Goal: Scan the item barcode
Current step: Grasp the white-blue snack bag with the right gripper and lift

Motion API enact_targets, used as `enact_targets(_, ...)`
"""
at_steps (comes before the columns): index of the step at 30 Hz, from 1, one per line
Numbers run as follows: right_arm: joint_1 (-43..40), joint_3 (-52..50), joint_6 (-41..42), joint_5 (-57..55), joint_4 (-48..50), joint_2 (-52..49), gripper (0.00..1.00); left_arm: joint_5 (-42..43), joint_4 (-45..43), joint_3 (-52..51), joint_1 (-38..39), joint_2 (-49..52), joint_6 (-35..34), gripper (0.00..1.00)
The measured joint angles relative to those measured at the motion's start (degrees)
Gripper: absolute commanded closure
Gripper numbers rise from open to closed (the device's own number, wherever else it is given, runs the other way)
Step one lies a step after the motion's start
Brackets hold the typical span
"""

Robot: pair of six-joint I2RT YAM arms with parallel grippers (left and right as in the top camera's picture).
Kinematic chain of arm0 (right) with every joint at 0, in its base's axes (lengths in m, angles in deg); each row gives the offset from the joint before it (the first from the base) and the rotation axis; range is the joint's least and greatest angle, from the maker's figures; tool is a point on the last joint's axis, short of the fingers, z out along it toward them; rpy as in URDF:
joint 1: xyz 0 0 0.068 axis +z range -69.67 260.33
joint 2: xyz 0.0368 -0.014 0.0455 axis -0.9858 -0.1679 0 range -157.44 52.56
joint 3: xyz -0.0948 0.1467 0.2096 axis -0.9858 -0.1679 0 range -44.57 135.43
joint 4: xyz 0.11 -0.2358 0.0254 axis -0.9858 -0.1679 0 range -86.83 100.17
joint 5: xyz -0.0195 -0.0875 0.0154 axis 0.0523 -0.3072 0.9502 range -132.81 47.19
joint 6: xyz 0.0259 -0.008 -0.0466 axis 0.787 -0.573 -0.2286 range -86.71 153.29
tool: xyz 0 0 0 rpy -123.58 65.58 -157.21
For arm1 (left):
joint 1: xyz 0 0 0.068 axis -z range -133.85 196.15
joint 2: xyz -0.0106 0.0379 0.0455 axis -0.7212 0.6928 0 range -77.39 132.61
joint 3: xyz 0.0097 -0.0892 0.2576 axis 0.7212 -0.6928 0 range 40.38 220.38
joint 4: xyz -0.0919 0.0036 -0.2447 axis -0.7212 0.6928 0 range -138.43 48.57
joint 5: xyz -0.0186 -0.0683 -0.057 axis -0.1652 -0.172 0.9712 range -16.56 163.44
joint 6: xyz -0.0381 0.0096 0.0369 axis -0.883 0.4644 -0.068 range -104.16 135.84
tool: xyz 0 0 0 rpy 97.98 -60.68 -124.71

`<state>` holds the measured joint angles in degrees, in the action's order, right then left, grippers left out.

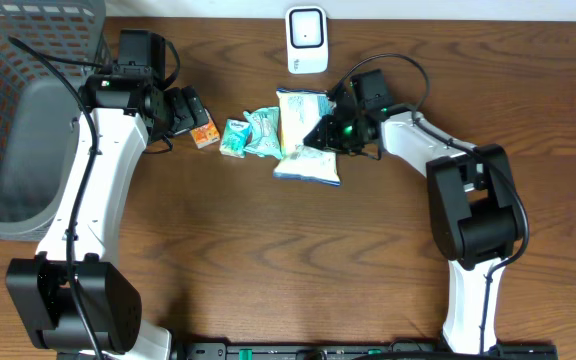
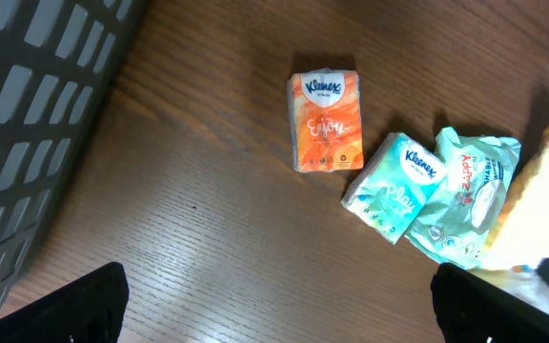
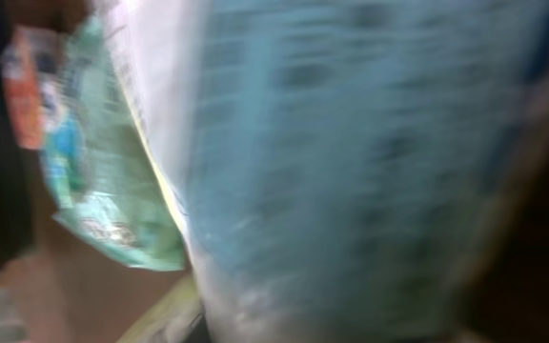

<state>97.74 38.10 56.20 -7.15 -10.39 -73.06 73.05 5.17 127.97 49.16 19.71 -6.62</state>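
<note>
The wood-grain worktop (image 1: 268, 260) carries a grey mesh basket (image 1: 18, 110) at its left end and a white scanner (image 1: 307, 40) at the far edge. At centre a large blue-and-white packet (image 1: 308, 167), print unreadable, sits by a green "Happy" wipes pack (image 2: 465, 195) and a teal Kleenex "Play" pack (image 2: 396, 186); an orange Kleenex "Enjoy" pack (image 2: 327, 121) lies apart. The right pincer (image 1: 330, 135) is clenched at the middle of the large packet, grip unconfirmed; the left pincer (image 2: 276, 286) stands released beside the orange pack.
</note>
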Motion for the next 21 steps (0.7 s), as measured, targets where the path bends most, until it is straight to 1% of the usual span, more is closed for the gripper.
enact_targets(5, -2.1, -0.3, -0.7, 3.4, -1.6, 0.6, 0.99, 0.0, 0.0, 0.0, 0.0, 0.0, 0.0, 0.0)
enact_targets(9, -6.4, -2.1, -5.7, 5.8, -4.4, 3.5, 0.99, 0.0, 0.0, 0.0, 0.0, 0.0, 0.0, 0.0)
enact_targets(14, -10.6, -2.5, -12.6, 8.5, -4.4, 12.2, 0.99, 0.0, 0.0, 0.0, 0.0, 0.0, 0.0, 0.0)
enact_targets(21, -10.2, -2.5, -21.4, 17.2, 0.8, 25.8, 0.99, 0.0, 0.0, 0.0, 0.0, 0.0, 0.0, 0.0)
